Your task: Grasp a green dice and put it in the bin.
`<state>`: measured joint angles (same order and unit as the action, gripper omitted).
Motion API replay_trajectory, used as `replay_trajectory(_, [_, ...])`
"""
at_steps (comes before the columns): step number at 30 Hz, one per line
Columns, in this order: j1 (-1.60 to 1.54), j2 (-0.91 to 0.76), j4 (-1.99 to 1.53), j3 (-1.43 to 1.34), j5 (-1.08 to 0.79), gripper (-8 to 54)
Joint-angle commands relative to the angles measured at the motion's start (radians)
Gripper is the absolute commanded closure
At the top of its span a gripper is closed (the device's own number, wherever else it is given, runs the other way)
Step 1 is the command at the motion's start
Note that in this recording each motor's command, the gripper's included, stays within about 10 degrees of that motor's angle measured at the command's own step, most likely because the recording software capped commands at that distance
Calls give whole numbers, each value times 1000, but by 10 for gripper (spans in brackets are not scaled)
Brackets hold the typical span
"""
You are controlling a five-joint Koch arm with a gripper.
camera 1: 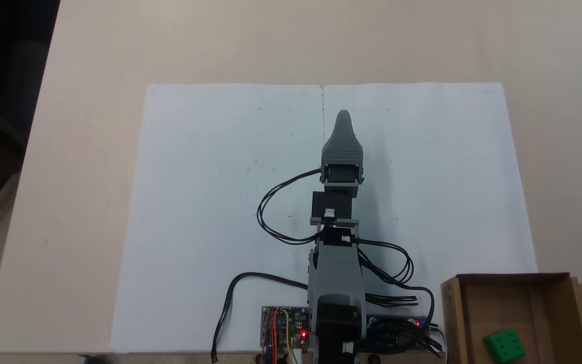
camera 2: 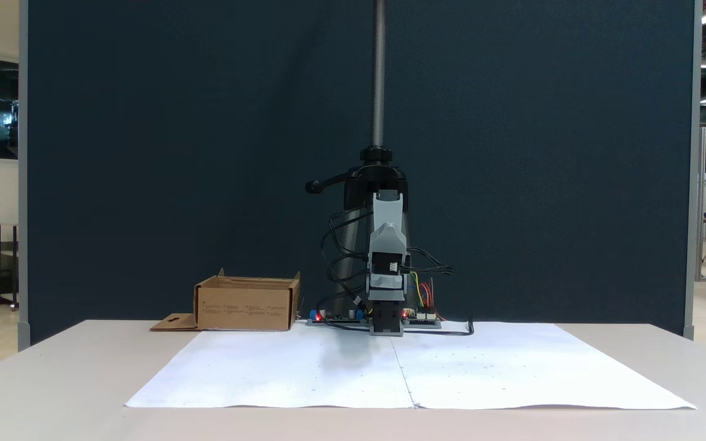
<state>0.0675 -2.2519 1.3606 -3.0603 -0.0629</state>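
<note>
small bright green plastic dice (camera 1: 504, 345) lies inside brown cardboard bin (camera 1: 453, 313), lower right | grey gripper (camera 1: 343, 117) mid-frame; spread cannot be told | task looks done

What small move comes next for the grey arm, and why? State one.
Probably none beyond resting: the small bright green plastic dice already lies inside the shallow brown cardboard bin, and the grey gripper points away over the white paper, carrying nothing visible.
</note>
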Motion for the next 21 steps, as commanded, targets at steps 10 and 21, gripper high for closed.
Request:
replay_trajectory(10, [20, -115, 129, -71, -64, -3])
replay_trajectory(21, [21, -114, 129, -71, -61, -11])
